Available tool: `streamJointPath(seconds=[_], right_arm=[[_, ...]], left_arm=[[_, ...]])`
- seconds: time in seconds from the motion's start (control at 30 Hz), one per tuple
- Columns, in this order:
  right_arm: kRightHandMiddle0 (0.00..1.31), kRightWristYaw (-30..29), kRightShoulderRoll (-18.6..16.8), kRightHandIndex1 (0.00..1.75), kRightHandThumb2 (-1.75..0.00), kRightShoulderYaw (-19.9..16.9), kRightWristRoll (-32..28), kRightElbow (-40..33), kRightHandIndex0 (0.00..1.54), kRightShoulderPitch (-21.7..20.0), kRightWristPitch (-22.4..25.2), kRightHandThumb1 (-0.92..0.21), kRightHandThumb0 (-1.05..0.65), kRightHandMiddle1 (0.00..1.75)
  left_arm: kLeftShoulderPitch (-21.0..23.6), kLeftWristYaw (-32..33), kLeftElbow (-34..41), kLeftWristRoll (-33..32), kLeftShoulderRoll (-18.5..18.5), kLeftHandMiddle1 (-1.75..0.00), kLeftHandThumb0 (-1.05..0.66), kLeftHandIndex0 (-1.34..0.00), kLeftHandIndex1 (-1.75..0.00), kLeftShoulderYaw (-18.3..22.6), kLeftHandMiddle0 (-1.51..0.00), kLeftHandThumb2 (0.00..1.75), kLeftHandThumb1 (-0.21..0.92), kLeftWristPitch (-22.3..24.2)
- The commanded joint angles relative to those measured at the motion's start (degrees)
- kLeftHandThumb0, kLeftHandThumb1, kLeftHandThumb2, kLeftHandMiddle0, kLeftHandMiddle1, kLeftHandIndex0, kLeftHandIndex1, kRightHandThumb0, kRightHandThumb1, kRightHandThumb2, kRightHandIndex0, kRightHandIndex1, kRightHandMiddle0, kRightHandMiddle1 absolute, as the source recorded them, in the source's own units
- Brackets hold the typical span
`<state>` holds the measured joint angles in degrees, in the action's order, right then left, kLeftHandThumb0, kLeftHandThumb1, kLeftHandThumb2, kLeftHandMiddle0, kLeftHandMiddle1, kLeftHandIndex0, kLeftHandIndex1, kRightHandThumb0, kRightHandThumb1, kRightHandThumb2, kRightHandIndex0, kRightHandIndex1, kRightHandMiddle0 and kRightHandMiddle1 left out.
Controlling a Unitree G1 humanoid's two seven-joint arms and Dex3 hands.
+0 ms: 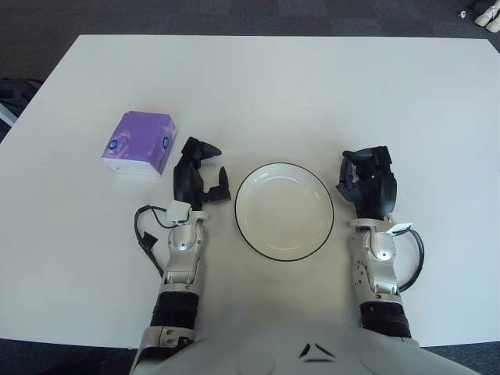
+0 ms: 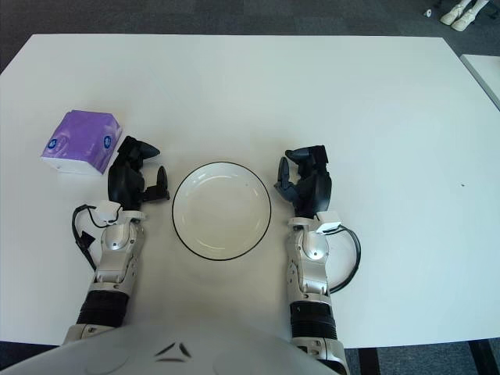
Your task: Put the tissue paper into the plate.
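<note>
A round, shallow plate [image 1: 284, 211] with a glossy cream-white surface and a thin dark rim sits at the near middle of a smooth, matte white table [image 1: 312, 86]. Nothing lies in it.

The tissue paper [image 1: 141, 143] is a soft, pillow-shaped pack in shiny purple plastic wrap (white along its lower edge, with small round blue marks on the front face). It lies flat on the table at about ten o'clock from the plate, well apart from it.

The left hand [image 1: 195, 178], black and hard-shelled on a silver-grey forearm, shows between pack and plate, just at the pack's four o'clock and close to its right corner. Its fingers are loosely spread, one pointing toward the plate's rim, and hold nothing; whether it touches the pack cannot be told.

The right hand [image 1: 367, 181] shows at the plate's three o'clock, just beside the rim, its fingers loosely curled inward and empty.
</note>
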<state>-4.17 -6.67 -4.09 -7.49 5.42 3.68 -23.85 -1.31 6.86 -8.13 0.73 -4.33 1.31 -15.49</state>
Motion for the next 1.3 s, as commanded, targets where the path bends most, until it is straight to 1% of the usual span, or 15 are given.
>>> streamJointPath(seconds=[0.0, 0.33, 0.63, 0.83, 0.93, 0.97, 1.0, 1.03, 1.07, 1.1, 1.17, 1.27], right_arm=[[0.33, -0.4, -2.4, 1.36, -0.86, -0.1, -0.8, 4.7, 0.5, 6.1, 2.5, -0.69, -0.38, 1.75], [0.34, -0.2, -2.4, 1.36, -0.88, 0.0, -1.1, 4.8, 0.5, 6.3, 2.5, -0.67, -0.38, 1.75], [0.32, 0.0, -2.4, 1.35, -0.84, 0.0, -1.1, 5.0, 0.5, 6.3, 2.4, -0.7, -0.38, 1.75], [0.31, 0.1, -2.4, 1.35, -0.82, 0.1, -1.0, 5.1, 0.49, 6.3, 2.4, -0.71, -0.38, 1.75], [0.31, 0.0, -2.4, 1.35, -0.82, 0.1, -0.9, 5.3, 0.5, 6.3, 2.3, -0.72, -0.38, 1.75], [0.31, 0.0, -2.5, 1.35, -0.82, 0.0, -1.0, 5.5, 0.5, 6.2, 2.2, -0.71, -0.38, 1.75], [0.32, -0.1, -2.5, 1.35, -0.83, 0.0, -1.0, 5.7, 0.5, 6.1, 2.1, -0.71, -0.38, 1.75], [0.32, -0.1, -2.6, 1.36, -0.84, 0.0, -1.0, 5.8, 0.51, 6.1, 2.0, -0.7, -0.38, 1.75], [0.33, -0.1, -2.7, 1.36, -0.85, 0.0, -1.0, 5.9, 0.51, 6.0, 1.9, -0.69, -0.38, 1.75], [0.33, -0.2, -2.7, 1.36, -0.86, 0.0, -1.0, 6.0, 0.51, 6.0, 1.9, -0.68, -0.38, 1.75], [0.34, -0.3, -2.8, 1.36, -0.88, 0.0, -1.1, 6.2, 0.51, 5.9, 1.9, -0.67, -0.38, 1.75], [0.35, -0.5, -2.9, 1.36, -0.89, 0.1, -0.9, 6.3, 0.51, 5.9, 1.9, -0.66, -0.39, 1.75]], left_arm=[[-4.9, -0.3, -4.3, 0.0, 0.9, -1.71, -0.01, -0.52, -1.75, 1.0, -0.76, 1.53, 0.14, 1.8], [-4.9, -0.2, -4.2, 0.2, 1.0, -1.69, -0.01, -0.51, -1.75, 1.0, -0.76, 1.51, 0.14, 2.1], [-5.0, 0.0, -4.1, 0.4, 1.2, -1.71, -0.01, -0.5, -1.75, 0.9, -0.74, 1.5, 0.16, 2.6], [-5.3, 1.2, -3.8, 2.3, 1.4, -1.72, -0.01, -0.5, -1.75, 0.6, -0.74, 1.51, 0.16, 1.5], [-5.3, 4.6, -3.7, 7.3, 2.5, -1.72, -0.01, -0.49, -1.75, 0.2, -0.74, 1.5, 0.16, -4.0], [-5.4, 6.8, -2.1, 11.1, 3.8, -1.73, -0.01, -0.48, -1.75, 0.2, -0.73, 1.5, 0.17, -6.6], [-5.5, 8.3, -0.9, 13.7, 4.7, -1.73, -0.01, -0.48, -1.75, 0.2, -0.74, 1.51, 0.16, -8.2], [-5.5, 9.3, -0.3, 15.4, 5.3, -1.74, -0.01, -0.48, -1.75, 0.2, -0.74, 1.52, 0.16, -9.3], [-5.4, 11.7, 0.3, 19.2, 6.5, -1.74, -0.01, -0.49, -1.75, 0.2, -0.75, 1.52, 0.15, -10.4], [-5.3, 13.3, 0.5, 21.7, 7.2, -1.74, -0.01, -0.5, -1.75, 0.3, -0.76, 1.54, 0.14, -11.0], [-5.1, 17.9, 1.4, 28.5, 9.5, -1.74, -0.01, -0.53, -1.75, 0.2, -0.8, 1.59, 0.09, -12.3], [-4.8, 22.1, 3.2, 34.6, 12.8, -1.75, -0.01, -0.57, -1.75, 0.3, -0.85, 1.66, 0.03, -14.2]])
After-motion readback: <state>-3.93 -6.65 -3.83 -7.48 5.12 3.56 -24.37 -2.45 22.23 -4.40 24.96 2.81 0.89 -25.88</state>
